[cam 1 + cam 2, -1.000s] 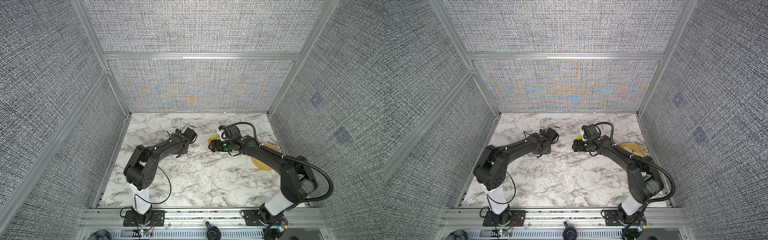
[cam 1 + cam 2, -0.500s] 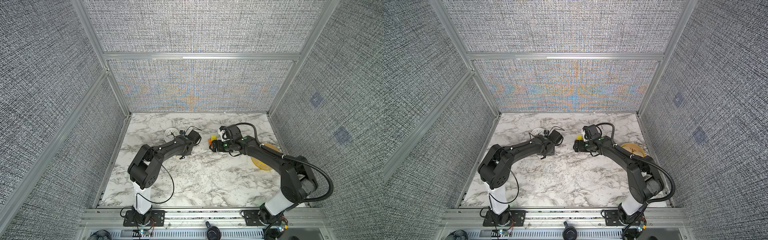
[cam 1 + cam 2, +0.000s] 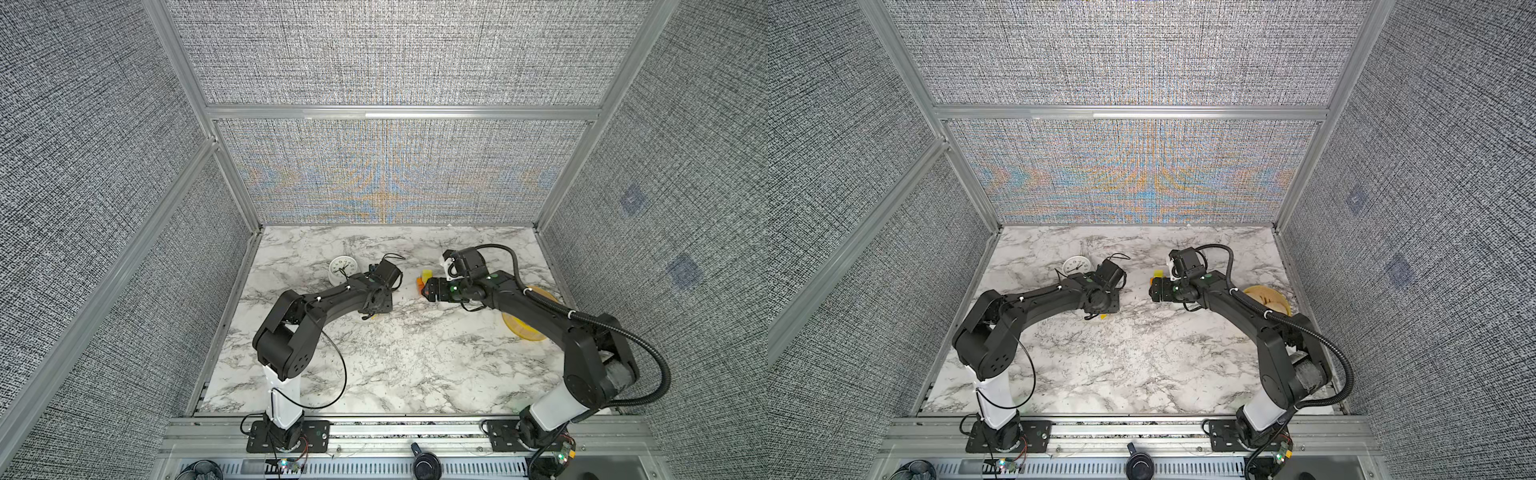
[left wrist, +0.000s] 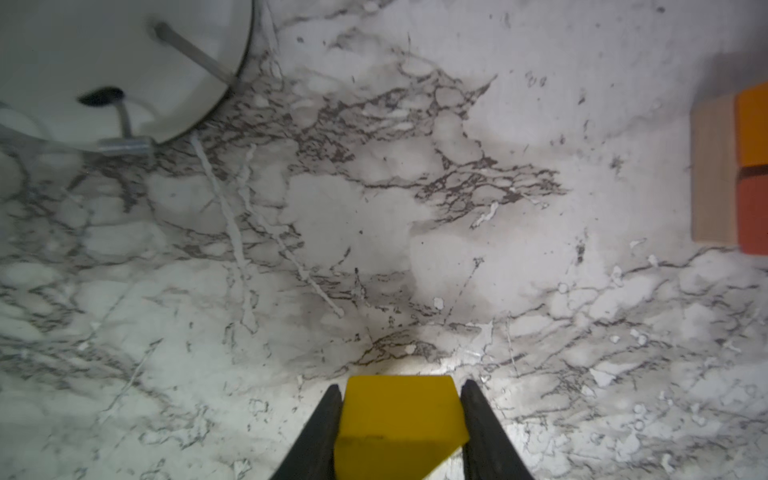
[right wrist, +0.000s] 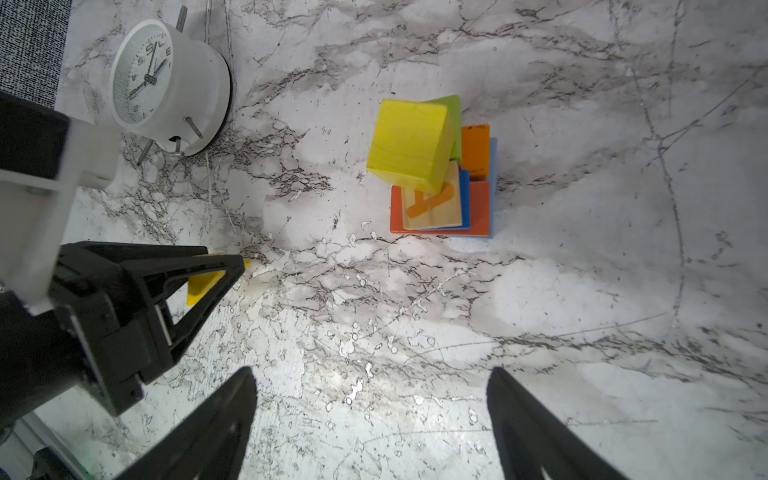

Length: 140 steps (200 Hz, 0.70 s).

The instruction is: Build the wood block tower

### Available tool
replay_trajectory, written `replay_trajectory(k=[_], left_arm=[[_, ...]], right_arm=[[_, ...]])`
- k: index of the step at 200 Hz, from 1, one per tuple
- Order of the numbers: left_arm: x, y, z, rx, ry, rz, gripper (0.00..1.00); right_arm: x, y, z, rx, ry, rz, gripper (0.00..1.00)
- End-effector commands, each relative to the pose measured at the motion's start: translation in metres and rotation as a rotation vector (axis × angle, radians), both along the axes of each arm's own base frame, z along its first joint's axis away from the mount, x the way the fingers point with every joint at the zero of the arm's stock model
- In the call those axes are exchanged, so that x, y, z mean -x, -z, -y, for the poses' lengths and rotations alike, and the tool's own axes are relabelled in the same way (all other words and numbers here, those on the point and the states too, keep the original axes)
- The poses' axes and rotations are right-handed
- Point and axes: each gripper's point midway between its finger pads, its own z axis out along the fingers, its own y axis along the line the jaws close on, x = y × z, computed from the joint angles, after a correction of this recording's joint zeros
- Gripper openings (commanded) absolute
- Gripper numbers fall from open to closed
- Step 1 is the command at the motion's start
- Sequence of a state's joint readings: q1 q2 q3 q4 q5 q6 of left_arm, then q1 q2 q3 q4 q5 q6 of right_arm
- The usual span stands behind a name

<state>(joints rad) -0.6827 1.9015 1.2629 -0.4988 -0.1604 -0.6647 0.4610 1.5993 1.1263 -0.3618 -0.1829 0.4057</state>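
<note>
Clamped on a yellow wedge block (image 4: 399,419), the left gripper (image 4: 401,386) has swung toward mid-table. Beyond it, the right gripper (image 5: 372,374) stays spread wide and empty just short of the tower (image 5: 432,174). Farther back, the white clock (image 3: 341,268), earlier hidden by the left arm, now shows.

Two high views, two close wrist views.
Both top views look steeply down from above the front rail (image 3: 407,428) onto the whole marble table (image 3: 395,353) and both arms. The left wrist camera looks down from close, past the left gripper (image 4: 401,386) and its yellow block (image 4: 399,424). The right wrist camera looks from farther off, past the right gripper (image 5: 372,370). Both wrist views share the clock (image 5: 166,83) and the tower (image 5: 436,178).
</note>
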Motion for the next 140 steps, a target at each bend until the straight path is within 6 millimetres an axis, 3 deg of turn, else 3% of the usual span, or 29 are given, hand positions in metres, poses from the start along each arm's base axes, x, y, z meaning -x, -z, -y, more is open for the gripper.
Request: replay_trajectory(k=[1, 28, 51, 75, 100, 115, 140], left_arm=[[0.003, 0.005, 0.013, 0.061, 0.025, -0.031, 0.26], [0.004, 0.001, 0.02, 0.097, 0.038, -0.044, 0.41], [0.003, -0.015, 0.02, 0.136, 0.038, -0.03, 0.61], [0.003, -0.033, 0.01, 0.184, 0.016, -0.011, 0.71], [0.001, -0.046, -0.005, 0.248, -0.011, -0.013, 0.74], [0.0, -0.046, -0.01, 0.313, -0.017, -0.043, 0.71], [0.001, -0.04, 0.0, 0.457, 0.035, -0.129, 0.63]], right_arm=[[0.001, -0.003, 0.002, 0.01, -0.005, 0.006, 0.89], [0.001, -0.005, 0.003, 0.013, -0.005, 0.012, 0.89], [0.0, -0.006, 0.004, 0.014, -0.004, 0.015, 0.89], [0.0, -0.006, 0.005, 0.015, -0.001, 0.015, 0.89], [-0.001, -0.007, 0.005, 0.015, -0.003, 0.018, 0.89], [-0.002, -0.008, 0.005, 0.015, -0.002, 0.019, 0.89], [-0.003, -0.01, 0.006, 0.016, -0.003, 0.023, 0.89]])
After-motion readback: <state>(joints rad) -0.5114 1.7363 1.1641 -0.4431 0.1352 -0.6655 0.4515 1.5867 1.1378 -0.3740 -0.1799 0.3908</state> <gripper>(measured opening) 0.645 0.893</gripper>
